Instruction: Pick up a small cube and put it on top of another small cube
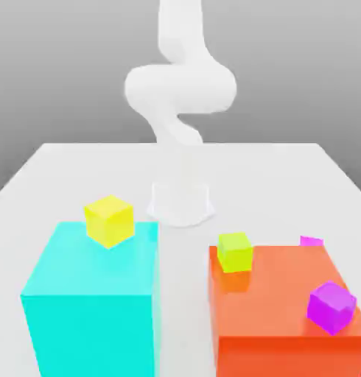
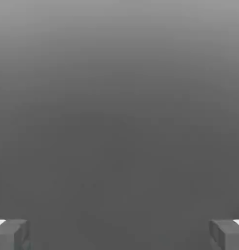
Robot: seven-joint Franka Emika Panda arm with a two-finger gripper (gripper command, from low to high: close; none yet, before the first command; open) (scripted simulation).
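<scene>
A white robot arm point(image 1: 180, 88) rises from its round base point(image 1: 181, 202) at the middle of a white worktop point(image 1: 58, 173), coiled high above the blocks set out in front of it. In the hand view its jaws stand wide open and grip nothing, the two grey fingertips point(image 2: 11, 234) sitting far apart at opposite edges with only a plain grey backdrop between them. The small cube, bright magenta-pink point(image 1: 311, 241), lies well away from the jaws, at the far corner of a big orange block point(image 1: 279, 309) on the exterior view's right, where just its top edge peeks over the block's back rim. A more violet-purple small cube point(image 1: 331, 307) rests tilted near the front corner of the same orange block, well apart from the pink one. A yellow-green small cube point(image 1: 234, 251) sits on the orange block's far corner nearest the base. On the exterior view's left, a big cyan block point(image 1: 91, 309) carries a yellow cube point(image 1: 109, 220) at its back edge, turned corner-on to the camera. A strip of bare worktop runs between the cyan and orange blocks, leading straight back to the arm's base. None of the cubes is touching another, and none is near the open jaws.
</scene>
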